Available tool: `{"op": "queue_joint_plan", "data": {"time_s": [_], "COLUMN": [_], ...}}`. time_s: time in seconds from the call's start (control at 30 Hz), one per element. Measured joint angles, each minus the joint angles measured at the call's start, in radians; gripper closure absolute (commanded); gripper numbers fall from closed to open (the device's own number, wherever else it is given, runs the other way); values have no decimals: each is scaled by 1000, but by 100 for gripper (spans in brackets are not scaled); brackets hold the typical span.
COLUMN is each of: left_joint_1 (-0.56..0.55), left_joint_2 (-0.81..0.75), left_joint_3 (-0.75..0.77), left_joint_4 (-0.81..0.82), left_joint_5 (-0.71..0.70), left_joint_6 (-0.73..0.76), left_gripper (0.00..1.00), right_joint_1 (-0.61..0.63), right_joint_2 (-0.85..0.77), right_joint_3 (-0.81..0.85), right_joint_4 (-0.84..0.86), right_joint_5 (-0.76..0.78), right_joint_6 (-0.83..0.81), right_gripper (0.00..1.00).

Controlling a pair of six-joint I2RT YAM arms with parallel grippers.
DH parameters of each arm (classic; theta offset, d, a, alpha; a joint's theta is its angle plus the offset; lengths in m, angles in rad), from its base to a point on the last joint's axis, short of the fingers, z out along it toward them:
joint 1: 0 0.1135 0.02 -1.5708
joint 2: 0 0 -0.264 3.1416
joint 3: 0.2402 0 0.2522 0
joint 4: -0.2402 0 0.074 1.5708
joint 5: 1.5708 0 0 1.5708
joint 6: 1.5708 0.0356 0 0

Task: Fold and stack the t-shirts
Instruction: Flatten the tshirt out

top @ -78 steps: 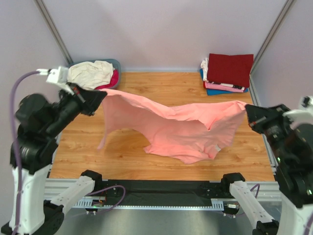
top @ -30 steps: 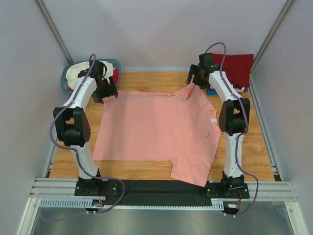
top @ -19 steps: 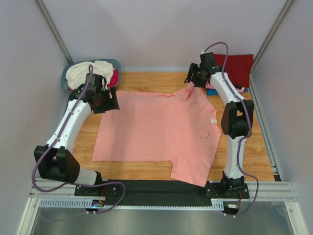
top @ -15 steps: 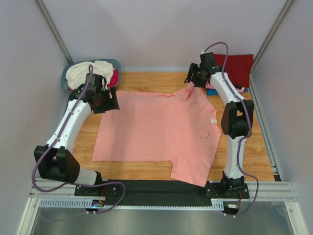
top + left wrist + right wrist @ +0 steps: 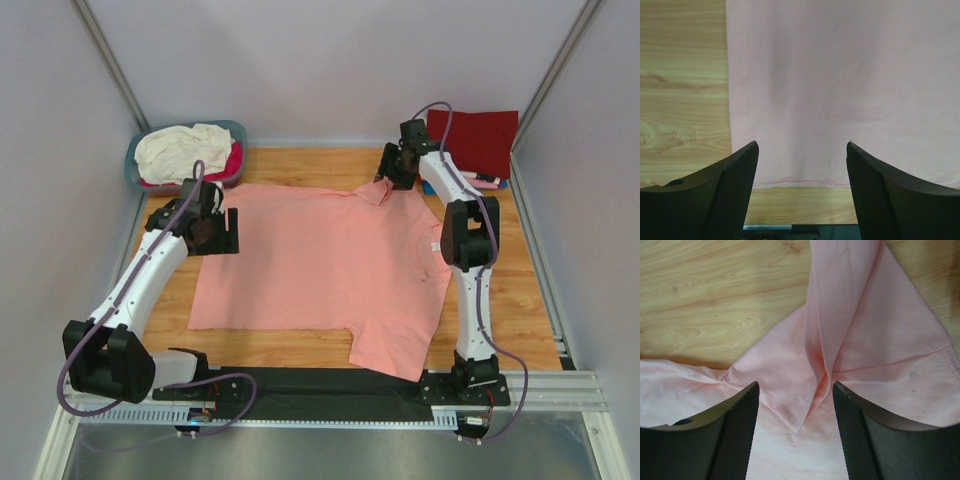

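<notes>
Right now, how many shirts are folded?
A few folded tees sit stacked far right, dark red tee on top. The salmon-pink tee lies spread flat, unfolded, left pincer and right pincer open over it. Remaining: fold and stack it, then the tees in the basket.

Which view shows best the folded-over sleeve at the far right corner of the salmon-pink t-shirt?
The right wrist view: the sleeve fills it, fold and seams clear. The top external view shows it as a small bump. The left wrist view shows only flat t-shirt cloth.

Salmon-pink t-shirt point(image 5: 320, 265) plain — table point(image 5: 300, 165) light wood grain — basket point(image 5: 238, 135) blue-grey.
</notes>
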Motion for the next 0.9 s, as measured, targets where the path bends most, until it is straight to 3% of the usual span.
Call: {"op": "queue_joint_plan", "data": {"time_s": [0.27, 0.47, 0.67, 0.9], "left_joint_1": [0, 0, 0, 0], "left_joint_2": [0, 0, 0, 0], "left_joint_3": [0, 0, 0, 0], "left_joint_4": [0, 0, 0, 0], "left_joint_5": [2, 4, 6, 8], "left_joint_6": [4, 4, 4, 4], "left_gripper": [23, 23, 24, 24], "right_joint_1": [-2, -2, -2, -3], "right_joint_2": [53, 60, 60, 60], "right_joint_3": [3, 3, 3, 5], "right_joint_4": [-3, 1, 9, 33], "right_joint_5": [4, 5, 1, -43], "right_joint_6": [9, 16, 19, 45], "right_gripper": [43, 59, 98, 100]}}
